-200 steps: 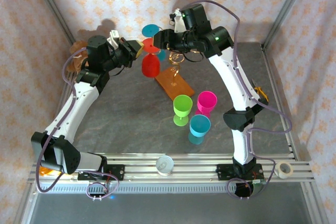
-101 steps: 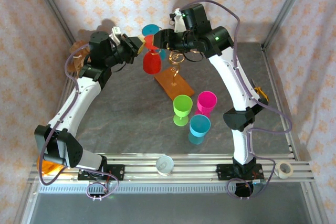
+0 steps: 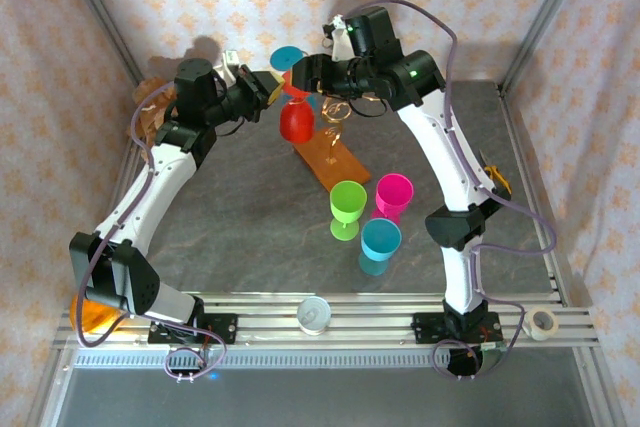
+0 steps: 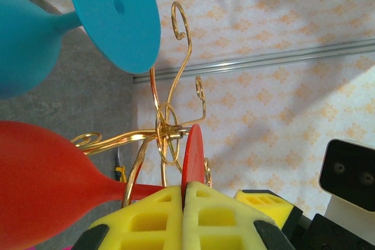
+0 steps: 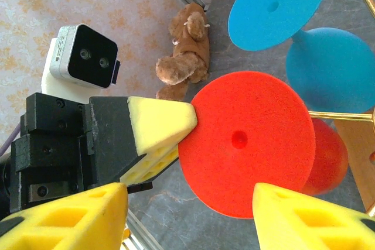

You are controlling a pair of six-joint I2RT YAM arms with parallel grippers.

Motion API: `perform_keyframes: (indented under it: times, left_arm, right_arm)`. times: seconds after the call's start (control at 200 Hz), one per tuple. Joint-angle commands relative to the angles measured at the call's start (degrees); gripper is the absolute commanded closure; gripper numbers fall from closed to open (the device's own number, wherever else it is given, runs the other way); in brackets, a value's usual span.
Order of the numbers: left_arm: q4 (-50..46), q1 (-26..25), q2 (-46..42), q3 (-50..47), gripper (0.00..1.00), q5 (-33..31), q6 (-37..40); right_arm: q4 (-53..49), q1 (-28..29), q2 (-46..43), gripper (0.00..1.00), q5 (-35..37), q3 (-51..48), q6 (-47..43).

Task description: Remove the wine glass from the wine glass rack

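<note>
Blue glass [image 5: 321, 58] beside red wine glass [image 5: 246, 141]

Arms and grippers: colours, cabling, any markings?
Left arm and right arm: white links, black joints, loose purple cables. Left gripper and right gripper: yellow pocketed pads on black mounts. Green light on the right arm. No printed markings legible.

table [image 3: 250, 217]. far centre: wine glass rack [image 3: 335, 162]. on the rack's left side: wine glass [image 3: 292, 122], hung bowl-down, foot between the pads of the left gripper [image 4: 183, 200]; second wine glass [image 3: 288, 55] hung just behind it. in front of the rack, standing close together: left glass [image 3: 347, 209], right glass [image 3: 393, 195], nearest glass [image 3: 380, 245]. far left edge: stuffed toy [image 5: 186, 54]. near rail, right end: tape roll [image 3: 543, 323].
</note>
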Motion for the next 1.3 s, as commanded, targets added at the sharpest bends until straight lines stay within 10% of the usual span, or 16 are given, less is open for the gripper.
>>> perform_keyframes:
  times: [0.0,1.291]
  left_arm:
    - [3.34,-0.4,-0.47,1.31,1.0,2.94,1.54]
    - [8.1,-1.01,-2.25,-3.57,1.0,10.31,-1.28]
  right_arm:
    - [1.34,-0.26,-2.25,0.41,1.22,0.37,0.13]
    - [1.86,-0.26,-2.6,0.4,1.56,0.51,1.09]
